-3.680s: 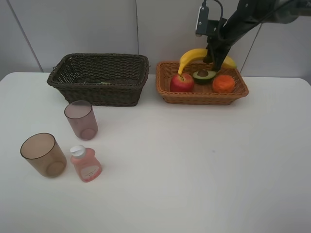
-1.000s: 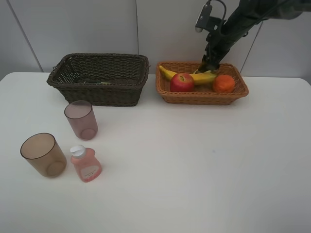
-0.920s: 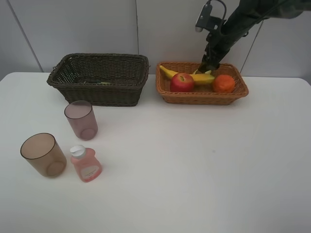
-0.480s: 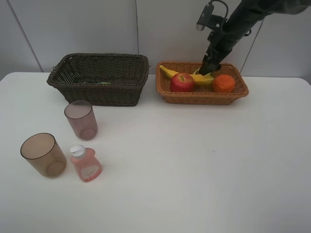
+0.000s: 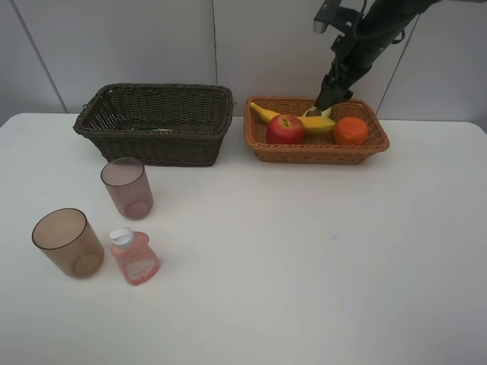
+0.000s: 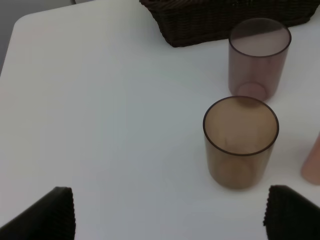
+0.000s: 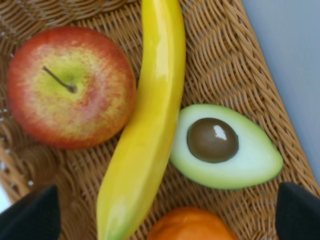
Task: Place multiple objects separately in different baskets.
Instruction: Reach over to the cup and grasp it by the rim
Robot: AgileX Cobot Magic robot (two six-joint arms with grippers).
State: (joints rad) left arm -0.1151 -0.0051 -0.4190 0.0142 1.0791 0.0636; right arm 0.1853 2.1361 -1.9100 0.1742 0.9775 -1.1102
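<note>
The light orange-tan basket (image 5: 316, 156) holds the yellow banana (image 5: 293, 120), red apple (image 5: 284, 128), orange tangerine (image 5: 351, 131) and halved avocado (image 5: 313, 112). My right gripper (image 5: 329, 95) hangs open just above them, holding nothing. Its wrist view shows the banana (image 7: 150, 120) lying between the apple (image 7: 70, 85) and the avocado (image 7: 225, 145), with the gripper (image 7: 165, 215) fingertips wide apart. Two cups (image 5: 127, 187) (image 5: 67, 242) and the pink bottle (image 5: 135, 257) stand on the table at the left. My left gripper (image 6: 170, 220) is open near the cups (image 6: 240, 140) (image 6: 259, 55).
The dark brown basket (image 5: 156, 122) stands at the back left, beside the tan one; its near wall (image 6: 225, 15) shows in the left wrist view. The white table (image 5: 304, 251) stretches bare through the middle and right. A grey wall rises right behind the baskets.
The banana, held arched over the tan basket earlier, now lies in it. My right gripper has widened its jaws and lifted up and slightly right.
</note>
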